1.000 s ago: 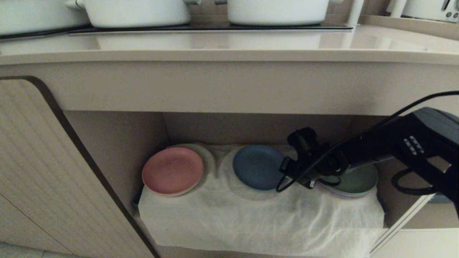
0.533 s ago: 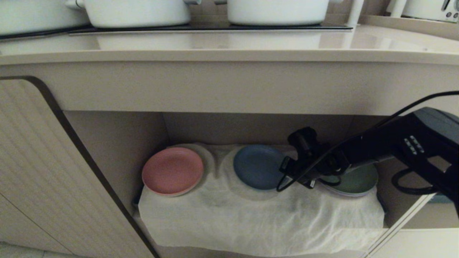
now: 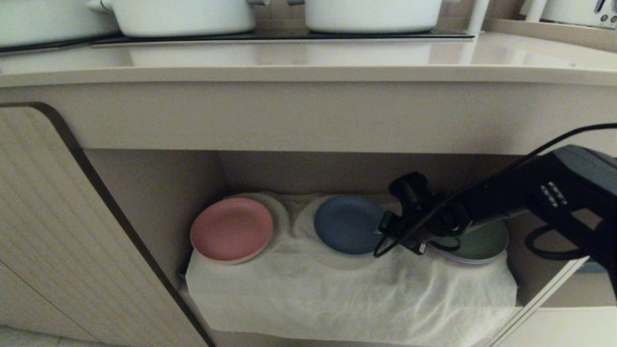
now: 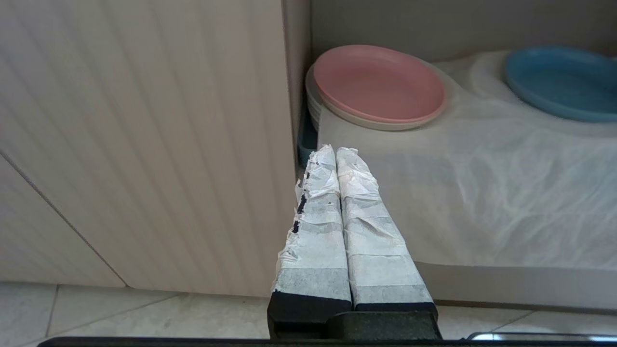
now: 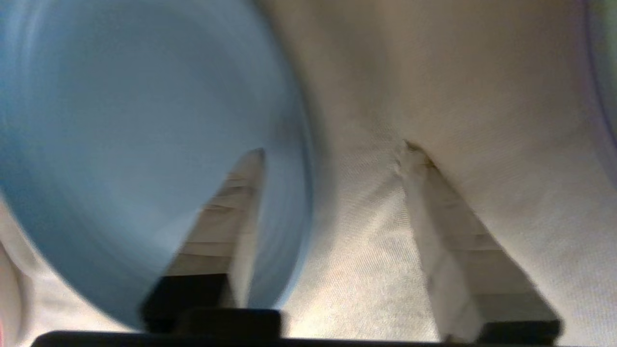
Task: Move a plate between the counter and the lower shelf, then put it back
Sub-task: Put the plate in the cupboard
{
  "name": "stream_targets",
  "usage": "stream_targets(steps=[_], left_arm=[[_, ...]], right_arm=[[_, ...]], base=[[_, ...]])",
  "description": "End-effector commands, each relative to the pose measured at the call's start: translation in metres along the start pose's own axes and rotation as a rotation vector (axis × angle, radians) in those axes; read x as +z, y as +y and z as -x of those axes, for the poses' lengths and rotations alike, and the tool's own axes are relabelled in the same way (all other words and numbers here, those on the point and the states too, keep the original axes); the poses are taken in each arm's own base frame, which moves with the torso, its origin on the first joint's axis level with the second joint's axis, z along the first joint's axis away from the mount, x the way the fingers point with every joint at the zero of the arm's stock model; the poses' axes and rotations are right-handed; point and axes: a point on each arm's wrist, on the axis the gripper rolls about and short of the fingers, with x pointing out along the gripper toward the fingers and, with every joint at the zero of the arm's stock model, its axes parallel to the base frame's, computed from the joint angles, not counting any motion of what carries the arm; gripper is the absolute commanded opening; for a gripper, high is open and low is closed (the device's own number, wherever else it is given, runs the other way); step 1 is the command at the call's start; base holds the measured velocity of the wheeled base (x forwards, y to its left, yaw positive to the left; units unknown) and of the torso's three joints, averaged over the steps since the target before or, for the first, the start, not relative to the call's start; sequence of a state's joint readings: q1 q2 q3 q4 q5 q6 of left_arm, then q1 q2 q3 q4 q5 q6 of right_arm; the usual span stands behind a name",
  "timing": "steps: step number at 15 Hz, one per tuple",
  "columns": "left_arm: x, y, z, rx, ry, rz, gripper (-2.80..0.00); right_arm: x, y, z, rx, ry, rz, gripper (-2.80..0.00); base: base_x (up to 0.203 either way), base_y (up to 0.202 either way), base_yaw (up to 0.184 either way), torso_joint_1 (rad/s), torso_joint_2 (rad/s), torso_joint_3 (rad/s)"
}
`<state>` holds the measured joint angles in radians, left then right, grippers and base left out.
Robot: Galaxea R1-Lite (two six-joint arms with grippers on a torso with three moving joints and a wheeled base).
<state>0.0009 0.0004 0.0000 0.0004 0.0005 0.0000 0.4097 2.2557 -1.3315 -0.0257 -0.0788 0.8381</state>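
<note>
So the blue plate sat flat, face up, on the middle mound of the white cloth in the lower shelf, between a pink plate and a green plate. It's round, so no long axis to speak of. The right gripper was at its right edge with fingers spread apart, one over the rim, one over the cloth, nothing clamped. The left gripper hung low by the cabinet door, fingers pressed together.
</note>
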Motion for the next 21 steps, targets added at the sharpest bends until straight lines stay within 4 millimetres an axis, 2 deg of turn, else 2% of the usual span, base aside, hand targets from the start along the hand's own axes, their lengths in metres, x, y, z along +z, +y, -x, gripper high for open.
stream_targets(steps=[1,12,21], left_arm=[[0.0,0.0,0.0,0.0,-0.001,0.0,-2.8],[0.0,0.0,0.0,0.0,-0.001,0.0,-2.8],[0.0,0.0,0.0,0.0,-0.001,0.0,-2.8]], right_arm=[[0.0,0.002,0.001,0.009,-0.005,-0.001,0.0],[0.0,0.002,0.018,0.012,-0.001,0.007,0.0],[-0.008,-0.007,0.046,0.009,0.013,0.014,0.0]], base=[[0.0,0.0,0.0,0.0,0.0,0.0],[0.0,0.0,0.0,0.0,0.0,0.0],[0.0,0.0,0.0,0.0,0.0,0.0]])
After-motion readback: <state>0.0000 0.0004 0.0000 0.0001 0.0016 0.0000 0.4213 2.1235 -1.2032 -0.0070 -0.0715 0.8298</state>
